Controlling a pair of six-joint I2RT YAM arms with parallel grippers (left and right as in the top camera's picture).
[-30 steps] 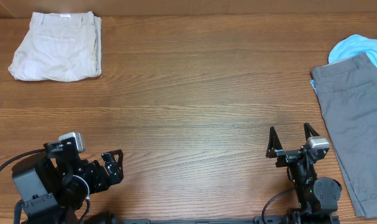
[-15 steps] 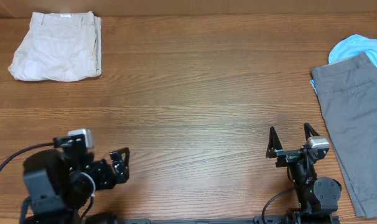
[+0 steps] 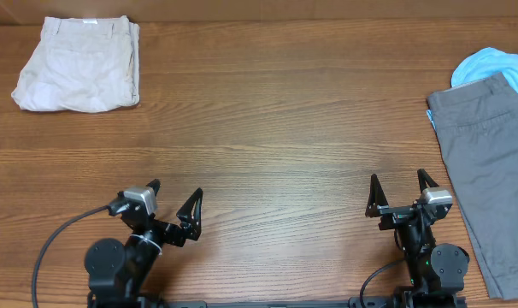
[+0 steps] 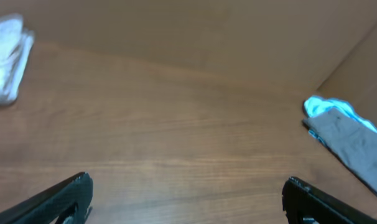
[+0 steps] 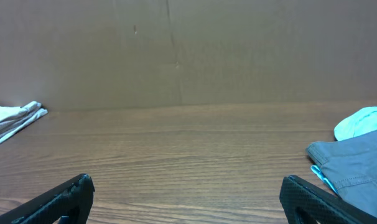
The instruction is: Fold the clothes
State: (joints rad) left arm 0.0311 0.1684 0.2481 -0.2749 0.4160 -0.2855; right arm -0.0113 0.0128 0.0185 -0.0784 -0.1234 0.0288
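Observation:
Grey shorts [image 3: 490, 171] lie spread flat at the table's right edge, on top of a light blue garment [image 3: 498, 67] at the far right corner. Both also show in the left wrist view: shorts [image 4: 356, 143], blue garment [image 4: 328, 107], and in the right wrist view: shorts [image 5: 356, 163], blue garment [image 5: 363, 121]. Folded beige shorts [image 3: 78, 75] sit at the far left. My left gripper [image 3: 175, 205] is open and empty near the front left. My right gripper [image 3: 403, 192] is open and empty near the front right, just left of the grey shorts.
The wooden table [image 3: 276, 128] stretches between the two piles. A brown wall [image 5: 176, 50] stands behind the far edge. The folded beige shorts show at the left edge of the left wrist view [image 4: 5, 59] and of the right wrist view [image 5: 14, 118].
My left arm has swung to the right and turned, so its gripper now points toward the far side. The right arm and the clothes have not moved.

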